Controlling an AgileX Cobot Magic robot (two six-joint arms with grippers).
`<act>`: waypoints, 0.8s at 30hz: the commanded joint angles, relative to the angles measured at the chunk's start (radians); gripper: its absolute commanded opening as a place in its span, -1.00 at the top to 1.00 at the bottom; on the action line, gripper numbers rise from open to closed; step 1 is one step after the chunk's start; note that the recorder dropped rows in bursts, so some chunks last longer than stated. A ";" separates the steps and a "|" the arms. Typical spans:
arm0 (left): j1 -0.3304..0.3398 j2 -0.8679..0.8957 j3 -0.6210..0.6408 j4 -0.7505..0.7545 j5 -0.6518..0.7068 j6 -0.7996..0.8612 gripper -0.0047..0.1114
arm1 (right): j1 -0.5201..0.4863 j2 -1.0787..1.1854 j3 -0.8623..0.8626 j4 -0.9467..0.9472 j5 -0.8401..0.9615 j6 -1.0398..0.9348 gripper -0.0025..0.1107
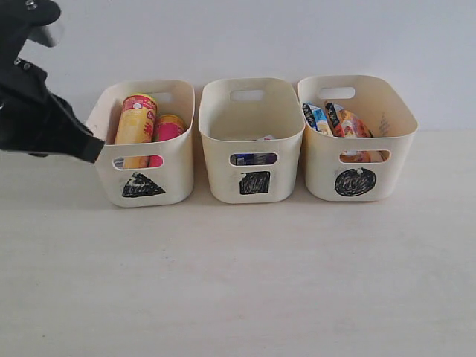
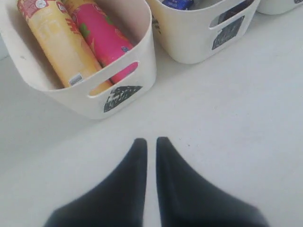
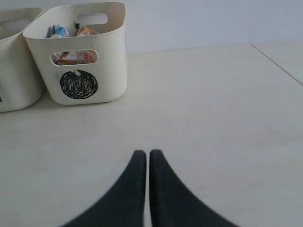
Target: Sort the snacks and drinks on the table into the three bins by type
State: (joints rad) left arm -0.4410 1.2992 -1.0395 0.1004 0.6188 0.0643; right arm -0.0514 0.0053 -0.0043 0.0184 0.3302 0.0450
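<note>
Where the square bin hides them, cartons barely show.

We counted three bins: triangle bin, square bin, circle bin; two chip tubes: yellow tube, pink tube; two crinkly bags: blue bag, orange-white bag. Cartons were too hidden to count.
</note>
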 commanded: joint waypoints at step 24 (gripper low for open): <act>0.119 -0.746 0.594 -0.057 -0.298 -0.050 0.84 | 0.002 -0.005 0.004 -0.001 -0.008 0.001 0.96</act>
State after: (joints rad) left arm -0.3507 0.5952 -0.4855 0.0556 0.3758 0.0277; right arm -0.0514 0.0053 -0.0043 0.0184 0.3302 0.0450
